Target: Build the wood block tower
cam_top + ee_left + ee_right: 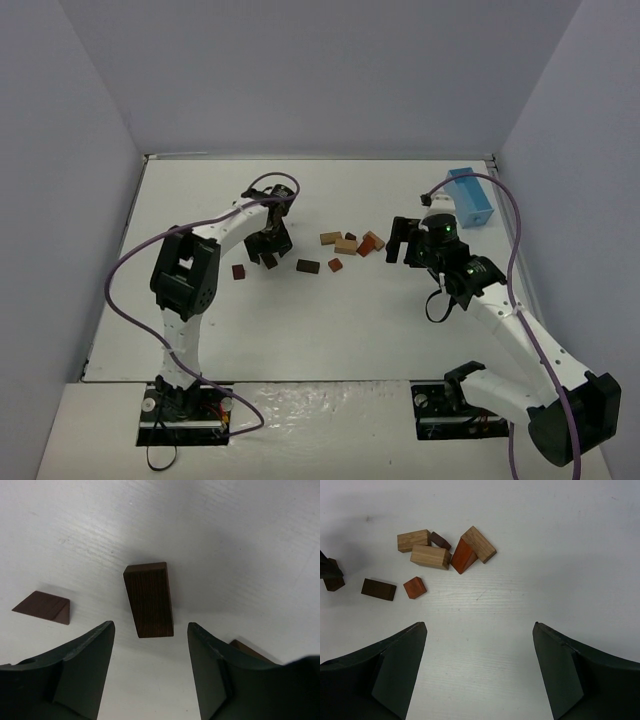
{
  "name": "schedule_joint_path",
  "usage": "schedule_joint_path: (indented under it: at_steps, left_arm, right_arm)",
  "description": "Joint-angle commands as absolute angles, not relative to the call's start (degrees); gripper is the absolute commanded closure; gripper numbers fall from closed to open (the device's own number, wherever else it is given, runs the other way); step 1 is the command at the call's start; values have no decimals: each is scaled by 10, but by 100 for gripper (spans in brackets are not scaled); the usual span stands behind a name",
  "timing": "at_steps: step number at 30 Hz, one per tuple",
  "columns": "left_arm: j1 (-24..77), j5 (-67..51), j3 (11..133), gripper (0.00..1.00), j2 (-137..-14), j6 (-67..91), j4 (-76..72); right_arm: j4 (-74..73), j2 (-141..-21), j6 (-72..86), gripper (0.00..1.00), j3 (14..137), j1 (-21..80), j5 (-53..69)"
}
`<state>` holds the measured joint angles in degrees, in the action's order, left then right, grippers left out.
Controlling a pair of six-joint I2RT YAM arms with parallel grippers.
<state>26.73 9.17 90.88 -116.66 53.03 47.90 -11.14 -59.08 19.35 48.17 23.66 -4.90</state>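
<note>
- Top external view is showing the wood blocks (345, 242) lying loose on the white worktop (300, 330), most of them sitting in a small cluster between the two arms.
- Left end effector (149, 625) is hovering over a dark brown cuboid (149, 600). Its jaws are standing fairly narrow on either side of the cuboid, with a gap showing on each side, so it is not gripping.
- A reddish-brown wedge (44, 607) is lying apart from that cuboid, to its left in the left wrist view.
- Right end effector (480, 627) is hanging wide open over bare worktop, holding nothing, with the cluster lying beyond its fingertips.
- In that cluster a reddish wedge (462, 557) is touching a tan block (479, 544), while a reddish cube (415, 587) and a dark brown block (378, 589) are lying just beside the group.
- A light blue box (470, 197) is sitting near the far right corner, behind the right arm.
</note>
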Motion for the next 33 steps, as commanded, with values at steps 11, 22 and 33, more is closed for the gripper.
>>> schedule_joint_path:
  at_steps: [11,22,33]
  left_arm:
    - [245,90,948,67,-1187,526,480]
    - [217,127,1000,100,-1139,414,483]
    - [155,80,994,100,-1145,264,479]
  right_arm:
    - [-93,-584,187,15,475,231,-45]
    - [-91,-595,181,15,478,230,-38]
    - [-93,-608,178,15,479,230,-10]
